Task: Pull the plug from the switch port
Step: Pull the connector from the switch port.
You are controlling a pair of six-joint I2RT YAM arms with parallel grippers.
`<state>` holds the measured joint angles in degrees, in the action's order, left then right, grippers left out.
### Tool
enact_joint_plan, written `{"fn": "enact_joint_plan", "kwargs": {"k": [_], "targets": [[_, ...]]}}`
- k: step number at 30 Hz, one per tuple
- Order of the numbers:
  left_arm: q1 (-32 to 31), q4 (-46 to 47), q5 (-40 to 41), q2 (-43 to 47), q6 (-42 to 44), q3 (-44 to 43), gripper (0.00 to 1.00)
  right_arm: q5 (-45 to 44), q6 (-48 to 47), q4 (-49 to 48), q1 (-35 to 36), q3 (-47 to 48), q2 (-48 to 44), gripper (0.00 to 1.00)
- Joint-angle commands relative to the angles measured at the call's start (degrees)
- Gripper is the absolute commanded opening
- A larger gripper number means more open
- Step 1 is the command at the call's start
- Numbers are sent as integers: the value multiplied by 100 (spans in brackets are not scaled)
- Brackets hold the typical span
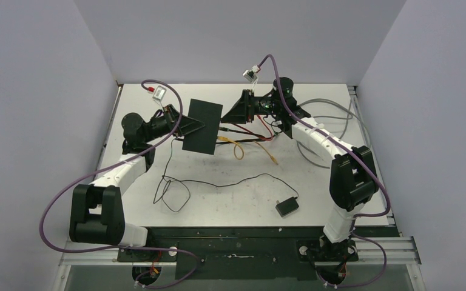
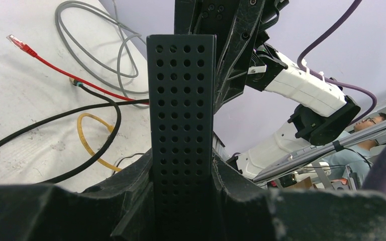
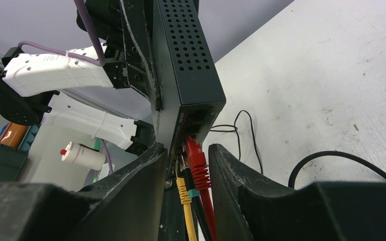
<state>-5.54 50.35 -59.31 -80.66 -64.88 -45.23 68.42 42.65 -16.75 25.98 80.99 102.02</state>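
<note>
The switch (image 1: 202,126) is a flat black box held tilted above the table. My left gripper (image 1: 185,125) is shut on its left edge; in the left wrist view the perforated side (image 2: 182,100) stands clamped between my fingers (image 2: 182,193). My right gripper (image 1: 233,115) is at the switch's right edge. In the right wrist view its fingers (image 3: 188,155) straddle the plugs seated in the port edge of the switch (image 3: 186,55): a red plug (image 3: 197,163) against the right finger, a black one and a yellow one (image 3: 182,188). A gap shows beside the left finger.
Red, yellow and black cables (image 1: 249,138) trail from the switch over the table. A grey cable (image 1: 334,121) loops at the back right. A small black adapter block (image 1: 286,207) with a thin black cord (image 1: 218,183) lies near the front.
</note>
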Motion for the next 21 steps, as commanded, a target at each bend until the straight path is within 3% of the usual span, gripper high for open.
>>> {"fn": "enact_joint_plan", "kwargs": {"k": [1, 6, 11, 14, 21], "targets": [[5, 577, 75, 24, -7, -481, 0, 190, -53, -407, 39, 153, 82, 37], [0, 573, 64, -43, -22, -550, 0, 205, -80, -405, 37, 93, 64, 36], [5, 581, 53, -57, -33, -566, 0, 200, -73, -406, 39, 123, 73, 25], [8, 562, 56, -52, -35, -557, 0, 214, -57, -407, 38, 152, 81, 13], [2, 485, 51, -48, -53, -512, 0, 212, -57, -405, 39, 147, 99, 5]]}}
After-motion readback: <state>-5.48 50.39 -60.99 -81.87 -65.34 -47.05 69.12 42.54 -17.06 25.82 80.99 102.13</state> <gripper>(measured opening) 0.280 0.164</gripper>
